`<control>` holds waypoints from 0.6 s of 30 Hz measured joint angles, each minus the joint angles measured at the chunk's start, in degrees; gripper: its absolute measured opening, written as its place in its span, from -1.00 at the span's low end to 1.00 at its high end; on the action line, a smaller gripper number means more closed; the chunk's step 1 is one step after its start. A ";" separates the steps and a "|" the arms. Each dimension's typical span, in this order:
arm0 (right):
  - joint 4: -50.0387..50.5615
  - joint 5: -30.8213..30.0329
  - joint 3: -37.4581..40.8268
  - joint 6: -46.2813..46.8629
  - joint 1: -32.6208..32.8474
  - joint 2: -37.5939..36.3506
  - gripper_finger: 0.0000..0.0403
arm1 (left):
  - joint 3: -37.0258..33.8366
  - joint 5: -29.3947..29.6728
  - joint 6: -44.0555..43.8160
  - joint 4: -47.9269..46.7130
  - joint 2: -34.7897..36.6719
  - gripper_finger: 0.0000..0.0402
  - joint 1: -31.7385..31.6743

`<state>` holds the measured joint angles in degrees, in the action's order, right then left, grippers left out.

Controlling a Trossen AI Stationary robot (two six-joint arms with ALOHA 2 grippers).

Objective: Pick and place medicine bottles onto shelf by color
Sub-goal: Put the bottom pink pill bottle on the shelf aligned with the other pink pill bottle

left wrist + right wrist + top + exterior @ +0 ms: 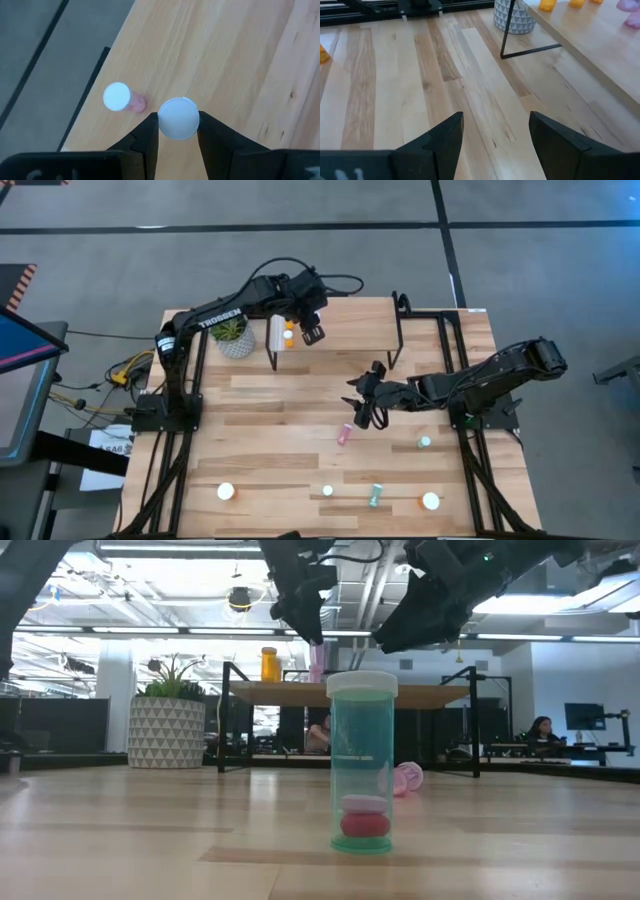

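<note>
While the left claw (178,131) grips a white-capped bottle (178,118) over the shelf (220,55), the right claw (495,132) gapes empty.

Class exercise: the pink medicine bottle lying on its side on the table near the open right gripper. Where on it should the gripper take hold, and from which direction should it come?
The pink bottle lies on its side, so probably grip the round body at mid-length, jaws across its width, not cap to base. The right gripper, open, hangs just beside it, so a straight descent from above seems best; the table blocks any lower approach. Closing along its length might let it roll.
</note>
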<state>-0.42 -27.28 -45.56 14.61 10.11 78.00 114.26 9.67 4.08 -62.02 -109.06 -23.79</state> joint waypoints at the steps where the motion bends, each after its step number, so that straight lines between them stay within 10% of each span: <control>1: -0.01 0.01 -0.02 0.00 0.00 0.00 0.24 | -0.07 0.02 -0.04 -0.18 -0.25 -0.50 0.00; 18: -0.03 0.01 0.00 0.09 0.00 0.00 0.24 | -0.18 0.04 -1.36 0.00 -2.14 -0.50 -0.22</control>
<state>-0.45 -27.27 -45.56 14.70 10.11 78.00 114.08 9.72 2.71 -62.02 -111.20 -24.01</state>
